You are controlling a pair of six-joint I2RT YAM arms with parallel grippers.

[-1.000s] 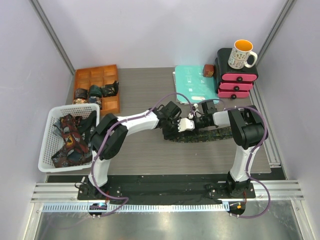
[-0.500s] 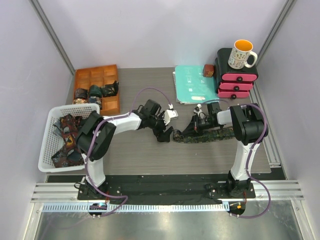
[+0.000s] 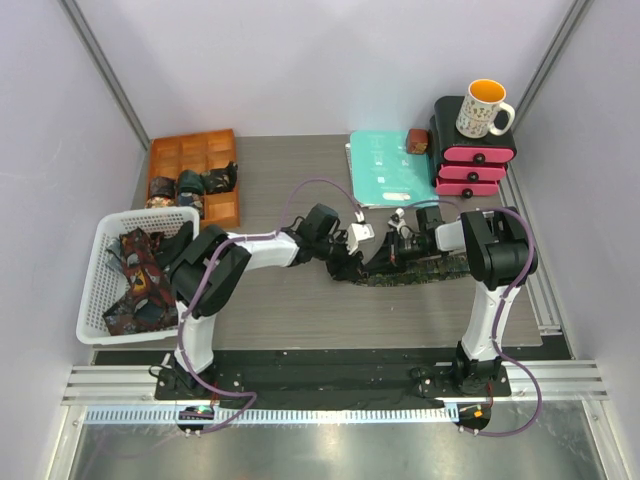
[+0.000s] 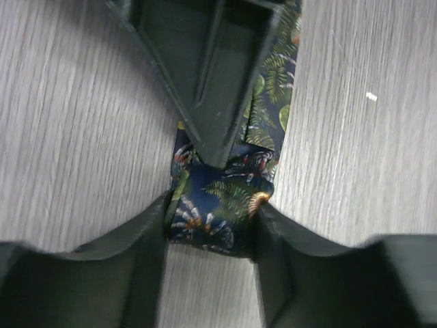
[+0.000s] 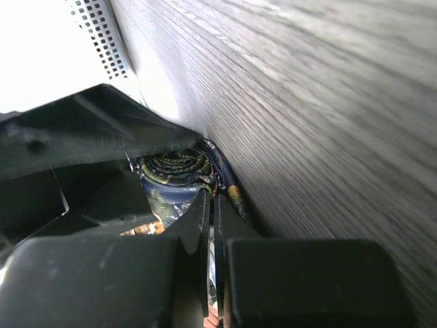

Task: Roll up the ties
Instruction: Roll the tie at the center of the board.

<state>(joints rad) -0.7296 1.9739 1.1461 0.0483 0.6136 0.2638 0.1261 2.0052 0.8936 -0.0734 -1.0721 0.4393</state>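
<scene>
A dark tie with a fern print lies as a flat strip on the table, right of centre. Its left end is wound into a small roll. My left gripper has one finger against each side of that roll. From the opposite side my right gripper points into the roll, jaws pressed together with fabric around the tips. In the left wrist view its dark tip covers the roll's far part.
A white basket with loose ties stands at the left. Behind it is an orange compartment tray with rolled ties. A teal folder, pink drawers and a mug sit at the back right.
Half a second ago my left gripper had drawn back to the left, off the tie. It has come back right and is closing around the roll. The right gripper has stayed shut.
</scene>
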